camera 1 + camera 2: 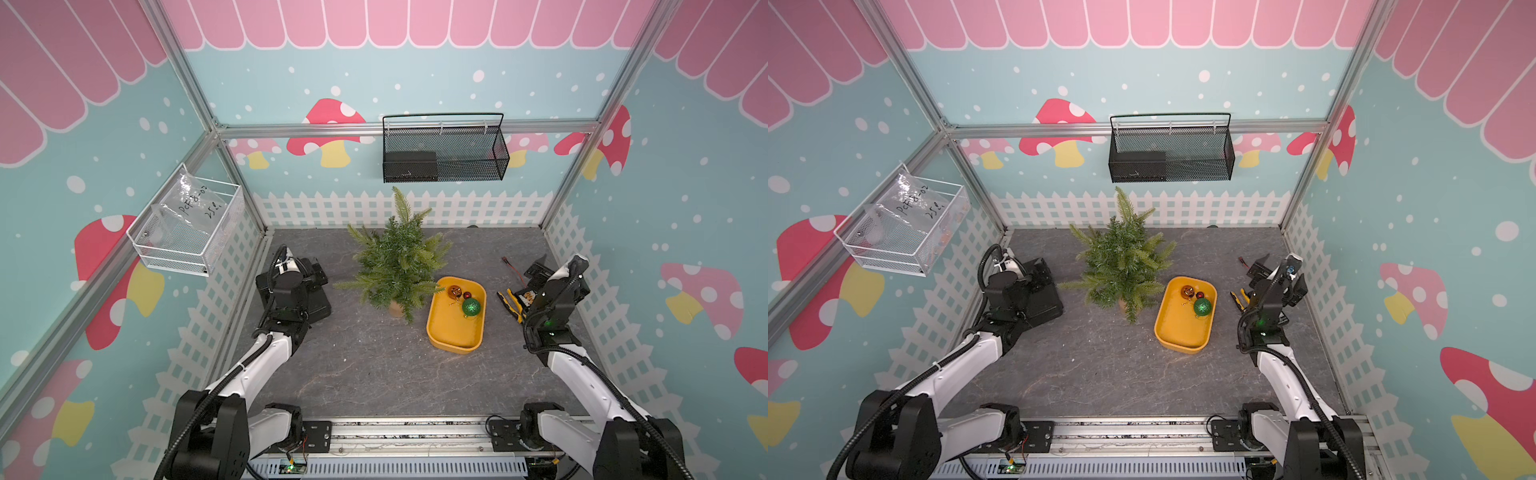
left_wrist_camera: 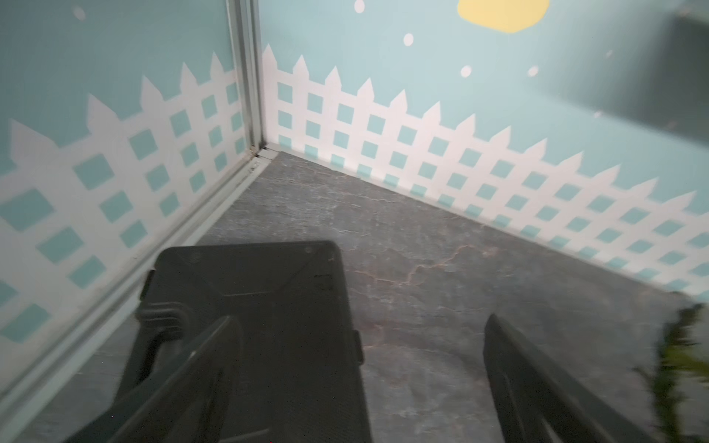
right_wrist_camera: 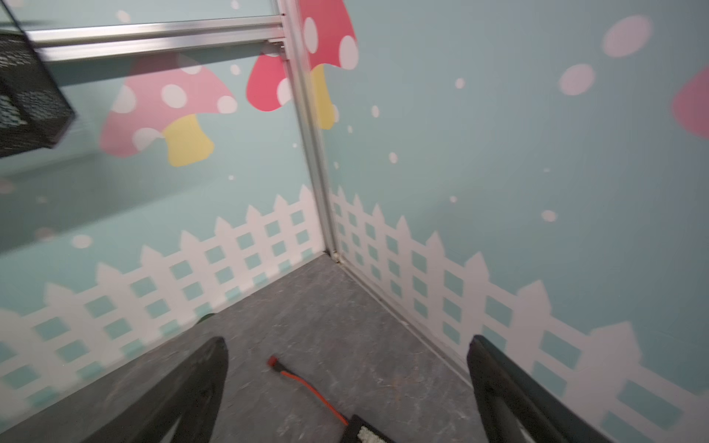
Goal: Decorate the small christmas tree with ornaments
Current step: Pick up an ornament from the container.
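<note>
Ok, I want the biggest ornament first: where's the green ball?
In both top views, the green ball lies at the far end of the yellow tray, beside the red ball, right of the tree.

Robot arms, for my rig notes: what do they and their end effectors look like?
Both the left arm and right arm have white shell links, black joint housings and black ribbed cable conduit alongside. A green light glows on one right-arm joint. The left end effector and right end effector have plain dark tapered fingers.

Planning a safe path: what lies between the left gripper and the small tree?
Part of a black case, then bare grey table, separates the left gripper from the small christmas tree, as both top views show.
</note>
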Robot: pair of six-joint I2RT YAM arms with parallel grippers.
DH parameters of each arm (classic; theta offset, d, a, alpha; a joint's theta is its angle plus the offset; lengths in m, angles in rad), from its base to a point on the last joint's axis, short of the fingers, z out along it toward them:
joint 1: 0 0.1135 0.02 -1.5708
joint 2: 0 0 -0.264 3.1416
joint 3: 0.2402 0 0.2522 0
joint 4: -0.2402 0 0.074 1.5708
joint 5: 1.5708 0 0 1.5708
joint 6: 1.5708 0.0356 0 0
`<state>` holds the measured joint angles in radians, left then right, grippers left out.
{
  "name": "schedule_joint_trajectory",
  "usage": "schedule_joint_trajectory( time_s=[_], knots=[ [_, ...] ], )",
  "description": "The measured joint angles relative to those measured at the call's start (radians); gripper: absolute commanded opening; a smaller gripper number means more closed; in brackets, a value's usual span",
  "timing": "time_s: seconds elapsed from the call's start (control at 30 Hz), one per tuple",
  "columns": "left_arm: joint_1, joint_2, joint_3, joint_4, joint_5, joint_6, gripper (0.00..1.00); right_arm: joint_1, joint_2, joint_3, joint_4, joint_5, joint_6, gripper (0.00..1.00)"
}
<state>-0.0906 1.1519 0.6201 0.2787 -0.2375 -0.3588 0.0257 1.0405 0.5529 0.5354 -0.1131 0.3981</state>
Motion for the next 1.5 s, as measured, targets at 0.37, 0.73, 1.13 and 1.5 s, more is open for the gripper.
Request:
schedule_joint_trajectory(
  time_s=[0.37,0.73,1.13,1.5],
  knots=[
    [-0.082,-0.156,0.023,-0.393,0.304,-0.223,0.69,0.061,0.178,0.276,-0.541,-0.327,0.071,0.64],
    [-0.413,-0.404,-0.179,-0.536,0.286,-0.379,0.71,0.28,0.356,0.421,-0.888,-0.338,0.026,0.65],
    [-0.537,-0.371,-0.196,-0.531,0.225,-0.418,0.71,0.322,0.486,0.418,-0.917,-0.348,0.063,0.63],
    [-0.566,-0.336,-0.196,-0.5,0.208,-0.423,0.7,0.342,0.542,0.419,-0.939,-0.335,0.087,0.65]
  ],
)
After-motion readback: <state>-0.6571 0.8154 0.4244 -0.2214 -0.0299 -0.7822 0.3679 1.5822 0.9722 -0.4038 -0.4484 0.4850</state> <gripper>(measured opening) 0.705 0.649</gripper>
